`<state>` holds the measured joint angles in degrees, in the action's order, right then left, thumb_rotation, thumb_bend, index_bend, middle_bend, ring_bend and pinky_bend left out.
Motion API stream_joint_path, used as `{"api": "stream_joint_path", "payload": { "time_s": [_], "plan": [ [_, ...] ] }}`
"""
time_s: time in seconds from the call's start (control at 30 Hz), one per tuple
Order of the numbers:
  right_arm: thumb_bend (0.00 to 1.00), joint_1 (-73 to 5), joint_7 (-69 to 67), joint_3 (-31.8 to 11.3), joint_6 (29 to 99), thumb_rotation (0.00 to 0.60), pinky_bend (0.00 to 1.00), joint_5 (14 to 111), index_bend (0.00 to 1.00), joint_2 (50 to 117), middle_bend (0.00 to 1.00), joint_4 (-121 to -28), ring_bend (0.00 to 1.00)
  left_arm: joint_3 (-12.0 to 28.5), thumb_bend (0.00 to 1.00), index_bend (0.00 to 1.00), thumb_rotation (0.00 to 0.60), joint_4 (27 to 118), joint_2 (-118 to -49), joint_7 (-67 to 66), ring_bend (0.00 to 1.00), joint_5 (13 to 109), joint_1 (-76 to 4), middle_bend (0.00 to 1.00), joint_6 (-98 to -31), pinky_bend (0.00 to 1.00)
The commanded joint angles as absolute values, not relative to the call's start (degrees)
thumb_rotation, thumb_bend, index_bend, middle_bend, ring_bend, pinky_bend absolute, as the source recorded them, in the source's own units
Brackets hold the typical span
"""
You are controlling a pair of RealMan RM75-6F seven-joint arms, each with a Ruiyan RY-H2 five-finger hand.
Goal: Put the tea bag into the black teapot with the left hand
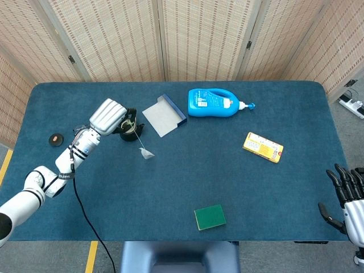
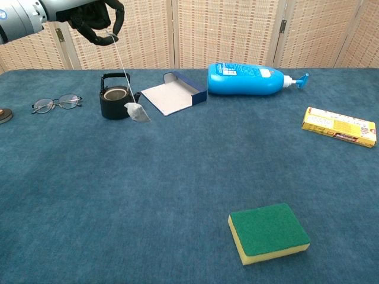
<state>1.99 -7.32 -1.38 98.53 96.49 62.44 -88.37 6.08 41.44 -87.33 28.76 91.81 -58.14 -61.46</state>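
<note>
The black teapot (image 1: 129, 130) (image 2: 116, 97) stands open-topped on the blue table's left half. My left hand (image 1: 108, 117) (image 2: 89, 13) hovers above it and pinches the string of the tea bag. The tea bag (image 1: 147, 153) (image 2: 137, 112) hangs in the air on that string, swung out to the right of the teapot and beside it, not inside. My right hand (image 1: 348, 196) shows at the lower right corner of the head view, off the table, with its fingers spread and nothing in it.
Glasses (image 2: 57, 102) and a small dark disc (image 1: 56, 139) lie left of the teapot. An open white-and-blue box (image 2: 173, 95), a blue detergent bottle (image 2: 251, 79), a yellow packet (image 2: 339, 126) and a green sponge (image 2: 268, 231) lie to the right.
</note>
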Motion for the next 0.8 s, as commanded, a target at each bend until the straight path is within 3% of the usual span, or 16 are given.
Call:
{"api": "stream_joint_path", "payload": {
  "time_s": [0.03, 0.8],
  "plan": [
    [0.40, 1.80, -6.87, -2.55, 98.35, 0.600, 0.00, 94.82, 0.00, 62.59, 0.00, -88.55, 0.00, 5.81, 0.45, 0.64, 0.600, 36.89, -88.93, 32.46, 1.00, 92.08, -60.24, 1.00, -59.35, 1.00],
    [0.40, -1.77, -7.60, -6.28, 90.02, 0.600, 0.00, 86.11, 0.00, 62.00, 0.00, -89.73, 0.00, 0.02, 0.45, 0.64, 0.600, 12.67, -97.38, 52.21, 1.00, 93.79, -64.44, 1.00, -50.98, 1.00]
  ]
}}
